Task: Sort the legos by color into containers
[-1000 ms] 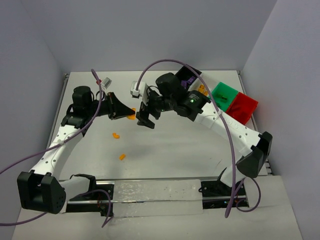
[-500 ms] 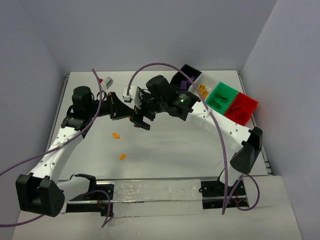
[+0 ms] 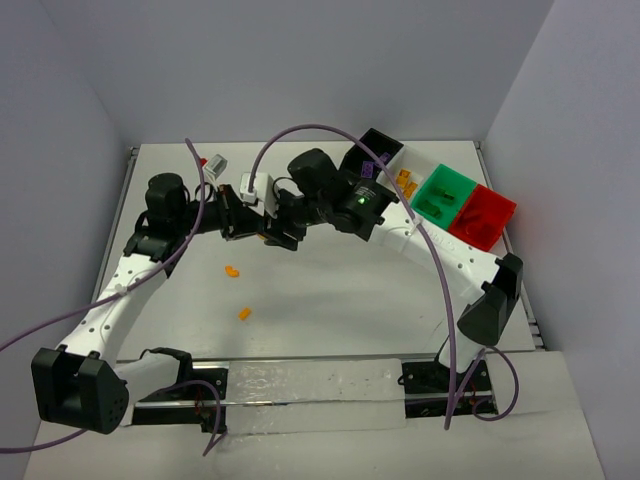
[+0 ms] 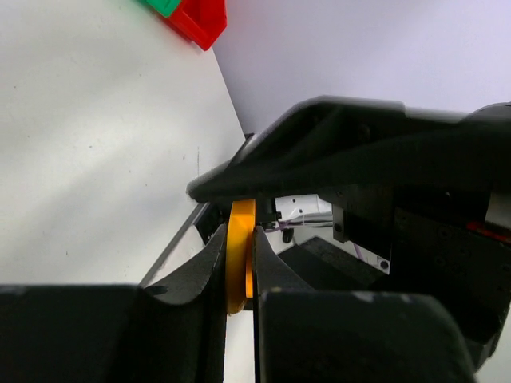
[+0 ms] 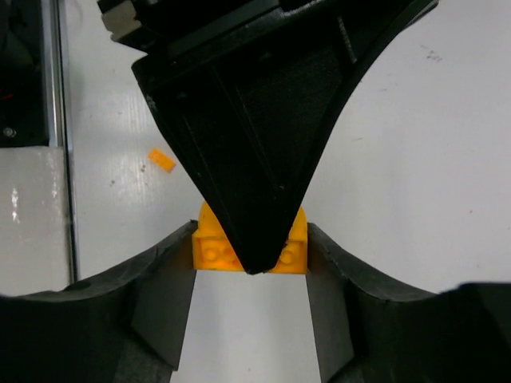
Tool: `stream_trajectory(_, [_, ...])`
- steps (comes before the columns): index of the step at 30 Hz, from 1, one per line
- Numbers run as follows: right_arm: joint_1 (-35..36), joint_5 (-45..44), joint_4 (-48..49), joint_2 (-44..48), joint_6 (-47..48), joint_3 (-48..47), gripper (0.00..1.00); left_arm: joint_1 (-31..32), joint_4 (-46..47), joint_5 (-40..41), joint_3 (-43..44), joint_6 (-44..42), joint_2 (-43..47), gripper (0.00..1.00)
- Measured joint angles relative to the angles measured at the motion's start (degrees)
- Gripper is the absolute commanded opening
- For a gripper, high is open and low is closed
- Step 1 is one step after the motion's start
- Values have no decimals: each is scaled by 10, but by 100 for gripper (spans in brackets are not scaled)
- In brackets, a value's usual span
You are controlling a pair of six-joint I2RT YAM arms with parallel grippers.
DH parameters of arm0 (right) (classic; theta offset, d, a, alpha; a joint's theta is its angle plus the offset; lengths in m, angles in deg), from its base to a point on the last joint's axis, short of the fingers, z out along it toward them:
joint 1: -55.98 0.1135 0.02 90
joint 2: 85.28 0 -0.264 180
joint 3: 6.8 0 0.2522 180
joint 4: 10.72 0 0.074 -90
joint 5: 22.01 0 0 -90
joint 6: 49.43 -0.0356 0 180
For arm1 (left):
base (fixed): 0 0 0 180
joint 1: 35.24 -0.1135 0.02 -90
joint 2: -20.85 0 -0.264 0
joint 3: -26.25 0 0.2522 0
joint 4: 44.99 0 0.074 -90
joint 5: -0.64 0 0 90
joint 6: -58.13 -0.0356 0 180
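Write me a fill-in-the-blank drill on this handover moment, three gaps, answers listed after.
1. The left end effector and the right end effector both grip one ____ lego.
2. The bin touching the red bin is ____.
3. Two loose orange pieces lie on the table, nearer the ____ arm.

Missing words: orange; green; left.

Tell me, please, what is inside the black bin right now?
Purple legos show inside the black bin; I cannot count them. The right arm covers the bin's near end, so anything there is hidden.
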Motion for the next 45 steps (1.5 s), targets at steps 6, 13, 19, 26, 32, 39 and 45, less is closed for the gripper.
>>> stream_trajectory(6, [3, 2, -5, -1, 10, 0, 37, 0, 4, 0, -2, -1, 0, 66])
stream_trajectory(13, [3, -7, -2, 0, 14, 7, 34, -9, -8, 21, -4, -15, 1, 99])
stream_trajectory(19, [-41, -3, 5, 5, 18, 61, 33, -78, -74, 65, 10, -75, 8, 99])
stream_trajectory(26, [-249, -17, 0, -4, 24, 106, 32, -101, -157, 218, 76, -234, 41, 99])
stream_trajectory(32, [-409, -80, 9, -119, 27, 34, 33, -100, -169, 321, 64, -331, 82, 99])
stream_trajectory(39, [-456, -158, 5, -246, 17, -60, 33, -100, -189, 360, 42, -376, 83, 99])
stream_trajectory(45, [-467, -187, 4, -295, 6, -115, 50, -100, -195, 370, 40, -389, 83, 99])
